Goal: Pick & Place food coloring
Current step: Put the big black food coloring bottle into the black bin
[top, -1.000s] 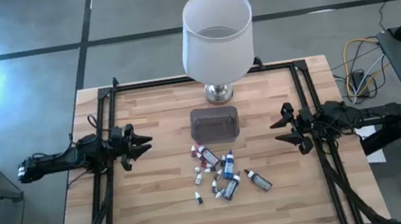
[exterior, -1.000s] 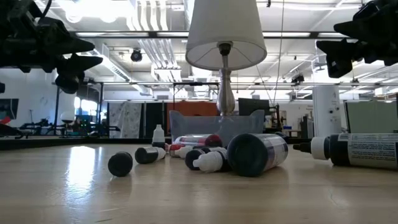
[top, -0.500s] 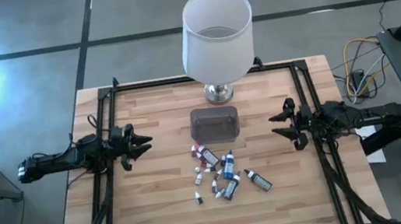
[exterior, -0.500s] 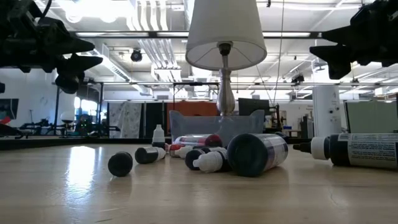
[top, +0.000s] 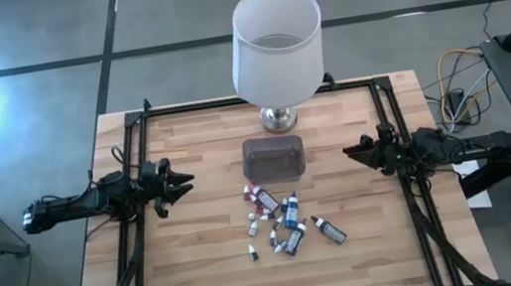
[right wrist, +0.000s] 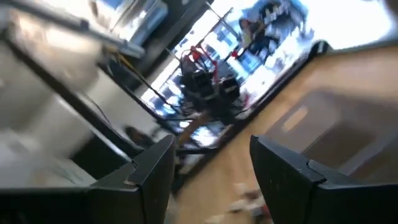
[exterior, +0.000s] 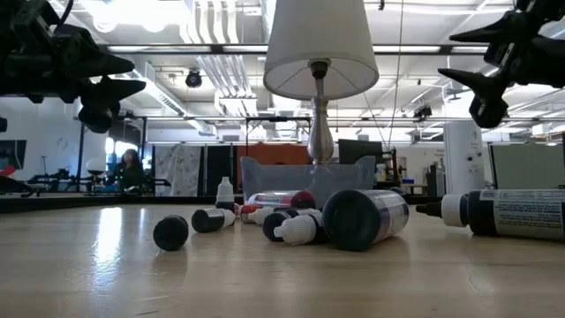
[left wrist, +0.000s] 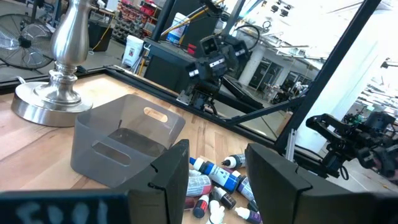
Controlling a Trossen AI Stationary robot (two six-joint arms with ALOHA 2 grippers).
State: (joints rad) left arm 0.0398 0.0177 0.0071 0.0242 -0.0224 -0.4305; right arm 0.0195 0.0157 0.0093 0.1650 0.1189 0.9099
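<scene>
- The white-shaded lamp (top: 279,44) is standing at the table's far edge, with the clear tub (top: 274,157) sitting just in front of it.
- You're holding the left gripper (top: 183,181) and right gripper (top: 350,153) out at either side, both with fingers partly open and holding nothing.
- The food coloring bottles (top: 285,221) are lying scattered between them, just nearer than the tub, inward from both; the right looks slightly closer.

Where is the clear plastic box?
From above, the clear box sits mid-table, just in front of the lamp and behind the little bottles.
</scene>
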